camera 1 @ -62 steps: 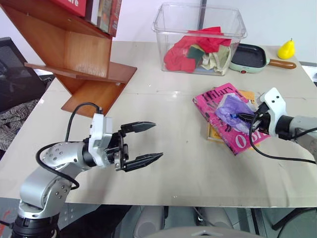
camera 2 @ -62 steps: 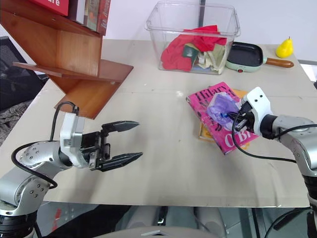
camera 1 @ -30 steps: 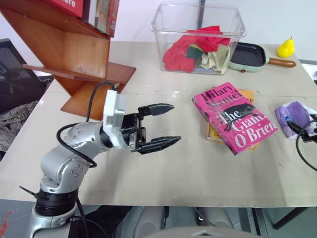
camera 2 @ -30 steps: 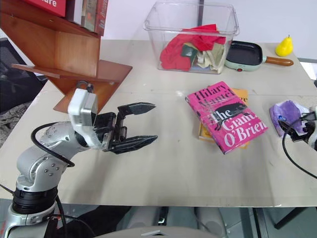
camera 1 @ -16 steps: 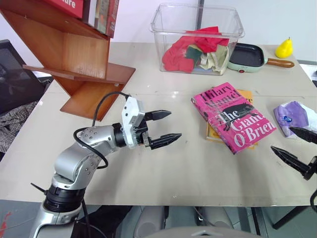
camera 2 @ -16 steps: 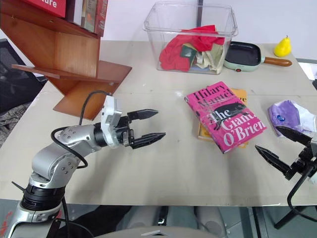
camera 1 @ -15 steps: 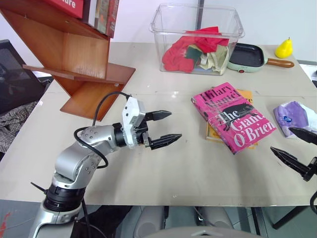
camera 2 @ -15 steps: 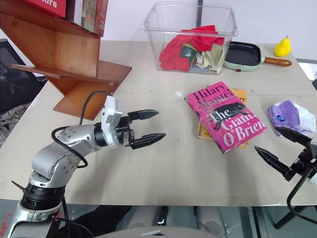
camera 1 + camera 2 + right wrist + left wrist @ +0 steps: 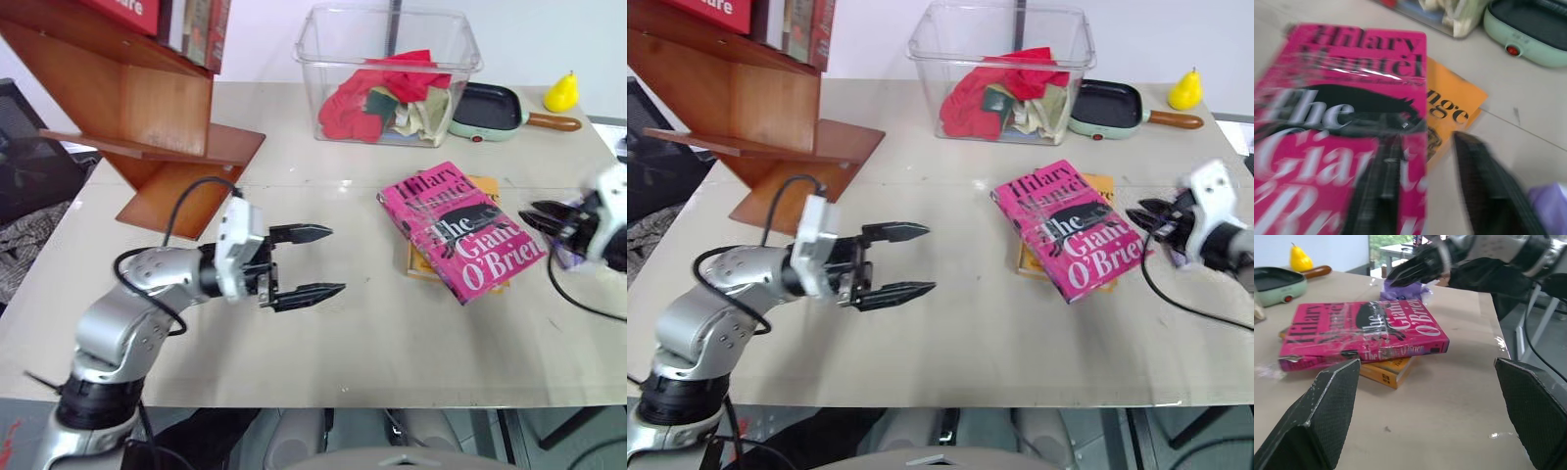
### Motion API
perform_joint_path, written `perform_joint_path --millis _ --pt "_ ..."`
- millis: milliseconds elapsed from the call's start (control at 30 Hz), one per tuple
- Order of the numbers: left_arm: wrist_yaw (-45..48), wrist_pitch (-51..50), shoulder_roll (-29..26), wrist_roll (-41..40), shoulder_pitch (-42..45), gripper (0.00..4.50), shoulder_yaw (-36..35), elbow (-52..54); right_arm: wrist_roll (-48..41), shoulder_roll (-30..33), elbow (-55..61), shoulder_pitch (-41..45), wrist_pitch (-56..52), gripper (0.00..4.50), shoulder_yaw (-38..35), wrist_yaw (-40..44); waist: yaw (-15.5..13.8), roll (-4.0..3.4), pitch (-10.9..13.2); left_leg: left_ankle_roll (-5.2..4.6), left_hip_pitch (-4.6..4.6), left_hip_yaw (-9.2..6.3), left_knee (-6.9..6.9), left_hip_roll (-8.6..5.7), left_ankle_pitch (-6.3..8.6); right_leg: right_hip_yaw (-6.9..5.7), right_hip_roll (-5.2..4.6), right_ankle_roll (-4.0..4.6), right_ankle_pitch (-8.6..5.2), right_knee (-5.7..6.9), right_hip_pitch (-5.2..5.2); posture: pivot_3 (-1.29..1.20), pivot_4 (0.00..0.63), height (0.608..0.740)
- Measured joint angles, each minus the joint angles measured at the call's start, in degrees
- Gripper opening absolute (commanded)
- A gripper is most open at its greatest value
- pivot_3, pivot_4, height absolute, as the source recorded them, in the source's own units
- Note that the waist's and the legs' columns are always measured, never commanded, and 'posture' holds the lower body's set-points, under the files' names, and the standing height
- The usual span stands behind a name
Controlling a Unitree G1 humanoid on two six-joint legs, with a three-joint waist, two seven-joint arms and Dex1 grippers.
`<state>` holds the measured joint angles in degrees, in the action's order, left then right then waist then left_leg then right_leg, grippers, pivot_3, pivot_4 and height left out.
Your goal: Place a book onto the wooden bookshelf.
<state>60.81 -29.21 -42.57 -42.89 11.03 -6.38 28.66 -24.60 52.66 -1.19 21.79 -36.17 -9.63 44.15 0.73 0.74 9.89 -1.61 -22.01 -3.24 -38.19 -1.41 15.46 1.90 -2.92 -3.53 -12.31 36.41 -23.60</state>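
Glossy pink book (image 9: 460, 229) lies flat near the table's (image 9: 392, 343) right edge.
Left gripper (image 9: 306, 262) gapes wide; right gripper (image 9: 542, 217), fingers slightly apart, empty beside the book.

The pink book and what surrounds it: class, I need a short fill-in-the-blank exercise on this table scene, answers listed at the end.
1. The pink book lies on top of an ____ book.
2. The clear plastic bin holds crumpled ____.
3. Beyond the green pan stands a yellow ____.
4. The left gripper has its fingers ____.

Missing words: orange; cloths; pear; open
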Motion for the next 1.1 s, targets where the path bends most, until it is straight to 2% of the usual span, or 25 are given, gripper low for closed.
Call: perform_joint_path --millis 133,233,433,700,1100 --pt "0.17 0.94 -0.66 -0.01 -4.15 4.50 -1.86 1.72 7.68 -0.25 -12.67 12.36 0.53 0.10 9.92 2.22 -0.06 -0.02 0.03 -0.01 -0.08 -0.03 0.01 -0.01 0.00 -0.06 -0.03 0.01 0.00 -0.13 -0.01 0.00 0.150 0.740" --pt "-0.64 1.20 -0.66 -0.02 -5.87 4.50 -2.75 3.09 11.22 -1.13 -19.35 17.40 2.57 0.10 13.31 4.06 -0.28 -0.03 0.04 0.00 -0.17 -0.14 0.01 -0.03 0.00 -0.18 -0.08 0.00 0.01 -0.19 -0.01 0.00 0.150 0.740" --pt "-2.20 2.01 -0.64 -0.02 -7.74 4.50 -3.80 4.45 15.34 -1.40 -26.69 21.12 5.56 0.10 15.82 8.12 -0.09 -0.04 0.04 -0.01 -0.23 -0.18 0.02 -0.04 0.01 -0.26 -0.14 0.00 0.02 -0.26 -0.02 0.00 0.150 0.740" --pt "-2.37 2.21 -0.65 -0.02 -8.67 4.50 -4.32 4.46 16.60 -3.31 -25.80 21.18 4.61 0.10 16.02 11.47 0.06 -0.06 0.05 -0.01 -0.20 -0.18 0.02 -0.03 0.01 -0.26 -0.12 0.00 0.03 -0.23 -0.02 0.00 0.150 0.740" --pt "-2.18 2.52 -0.79 0.04 -8.98 4.50 -4.34 4.46 16.17 -4.62 -13.12 17.17 -4.07 0.10 16.01 10.66 -0.01 -0.06 0.05 -0.01 -0.21 -0.21 0.02 -0.03 0.01 -0.27 -0.14 0.00 0.03 -0.23 -0.02 0.00 0.150 0.740"
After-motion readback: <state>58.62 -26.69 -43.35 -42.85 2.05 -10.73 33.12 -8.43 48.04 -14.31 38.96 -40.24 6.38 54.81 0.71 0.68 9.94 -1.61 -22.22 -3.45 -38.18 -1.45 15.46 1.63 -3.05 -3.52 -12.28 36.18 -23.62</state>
